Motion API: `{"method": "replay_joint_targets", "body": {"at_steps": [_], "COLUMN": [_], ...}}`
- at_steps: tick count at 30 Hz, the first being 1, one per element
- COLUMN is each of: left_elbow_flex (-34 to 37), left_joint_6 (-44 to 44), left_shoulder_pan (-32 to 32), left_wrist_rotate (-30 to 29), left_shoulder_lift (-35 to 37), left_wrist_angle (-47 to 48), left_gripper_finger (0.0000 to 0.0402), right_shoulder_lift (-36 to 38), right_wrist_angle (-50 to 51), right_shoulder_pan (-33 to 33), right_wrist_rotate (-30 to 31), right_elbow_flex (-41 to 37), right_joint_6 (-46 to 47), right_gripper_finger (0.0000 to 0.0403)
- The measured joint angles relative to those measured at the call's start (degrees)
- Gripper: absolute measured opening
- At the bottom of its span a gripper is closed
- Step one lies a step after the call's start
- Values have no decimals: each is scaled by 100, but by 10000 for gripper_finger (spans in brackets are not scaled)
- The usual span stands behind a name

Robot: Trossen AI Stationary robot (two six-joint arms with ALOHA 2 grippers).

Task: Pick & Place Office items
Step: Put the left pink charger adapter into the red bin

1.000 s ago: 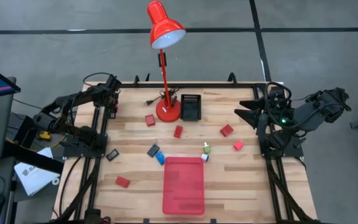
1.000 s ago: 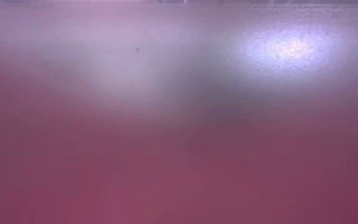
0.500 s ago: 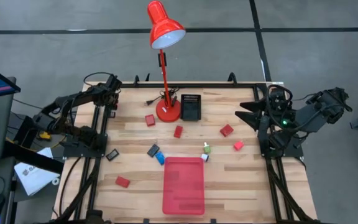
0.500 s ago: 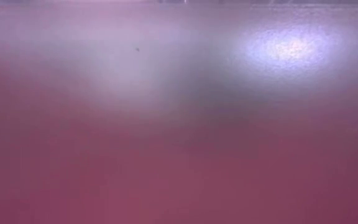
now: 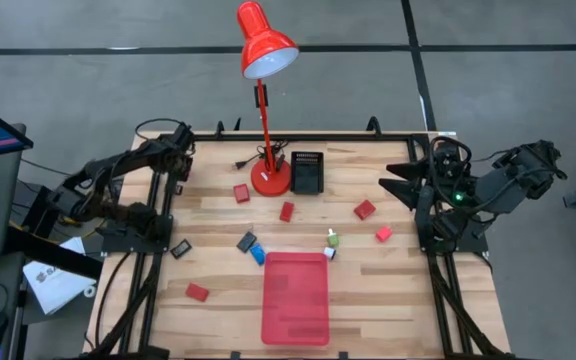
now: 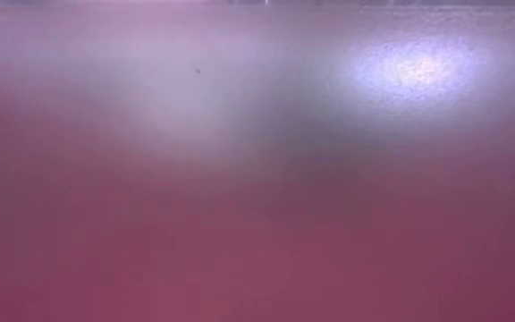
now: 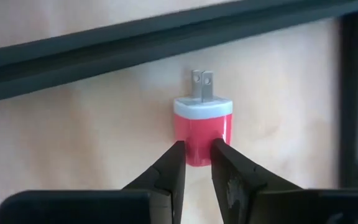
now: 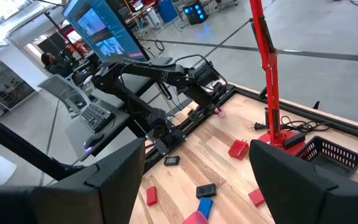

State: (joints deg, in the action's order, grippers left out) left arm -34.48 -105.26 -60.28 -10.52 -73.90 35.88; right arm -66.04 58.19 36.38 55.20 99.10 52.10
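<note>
My left gripper is at the table's far left corner, shut on a red plug charger with a white face and two metal prongs. Other office items lie flat and loose on the wooden table: red blocks, a black piece, a blue one and a white-green one. Above the far right of the table, my right gripper waits, open and holding nothing. A red blur fills the low view. My left gripper pinches the charger's red body between its two fingertips, at the end opposite the prongs. The fingers come steeply from above and lie along the charger, whose prongs point away from them. Whether it is clear of the wood, I cannot tell.
A flat red tray lies at the near middle. At the far middle, a tall red desk lamp stands on its base, beside a black basket. Black rails run along the table's edges near the left gripper.
</note>
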Motion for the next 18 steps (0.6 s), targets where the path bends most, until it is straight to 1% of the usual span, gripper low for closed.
{"method": "replay_joint_targets", "body": {"at_steps": [4,6,8,10,13,18], "left_elbow_flex": [27,27,27,27,27,20], "left_joint_6": [-12,72,333,879,1921,4464], "left_shoulder_pan": [314,494,650,840,1158,1798], "left_wrist_rotate": [53,42,26,61,424,1582], "left_shoulder_lift": [479,752,1020,1304,1643,1910], "left_wrist_angle": [1055,1411,1572,1300,556,-1566], "left_gripper_finger": [65,63,62,63,65,72], "right_shoulder_lift": [0,0,4,21,78,180], "right_wrist_angle": [46,127,160,169,178,181], "right_shoulder_pan": [0,0,0,0,0,0], "right_wrist_rotate": [38,73,147,201,250,385], "right_elbow_flex": [1,0,-1,0,-1,-1], "right_joint_6": [-3,-1,-4,-46,-129,-241], "right_gripper_finger": [282,282,282,282,282,282]}}
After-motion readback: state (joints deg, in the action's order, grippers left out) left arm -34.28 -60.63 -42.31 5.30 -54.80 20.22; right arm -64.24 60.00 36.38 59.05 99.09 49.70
